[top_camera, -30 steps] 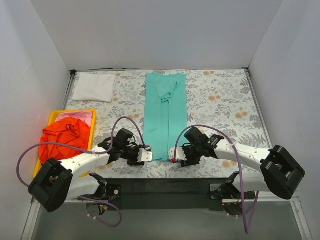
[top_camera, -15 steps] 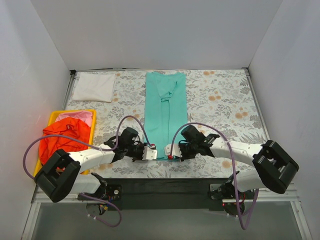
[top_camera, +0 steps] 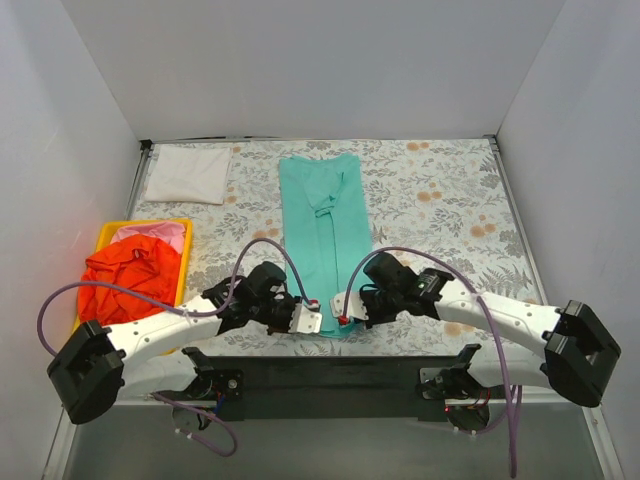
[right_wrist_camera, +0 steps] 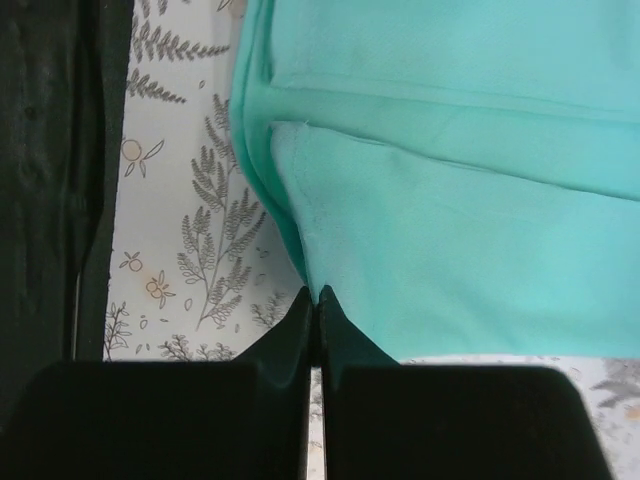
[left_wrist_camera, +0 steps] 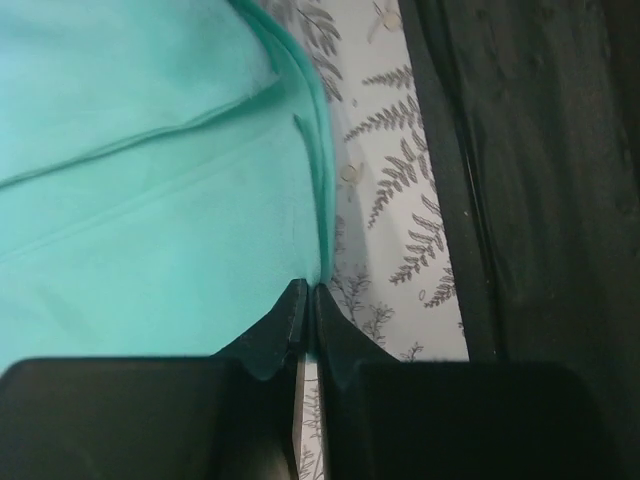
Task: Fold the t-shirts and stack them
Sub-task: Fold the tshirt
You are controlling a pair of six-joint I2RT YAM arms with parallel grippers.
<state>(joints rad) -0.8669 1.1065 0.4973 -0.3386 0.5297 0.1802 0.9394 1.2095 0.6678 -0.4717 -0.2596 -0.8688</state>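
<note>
Plain white walls (top_camera: 320, 60), floral tablecloth (top_camera: 440, 200)

Both arms angle inward, left claw (top_camera: 308, 319) and right claw (top_camera: 340, 308) clamped tight.

Teal-green t-shirt (top_camera: 322, 235); white t-shirt (top_camera: 188, 174); orange-red t-shirt (top_camera: 125, 275); yellow tray (top_camera: 105, 232); grey floral tablecloth (top_camera: 440, 200).

Smooth matt cloth of teal-green t-shirt (top_camera: 322, 235) on matt printed tablecloth (top_camera: 440, 200); yellow plastic tray (top_camera: 104, 232).
</note>
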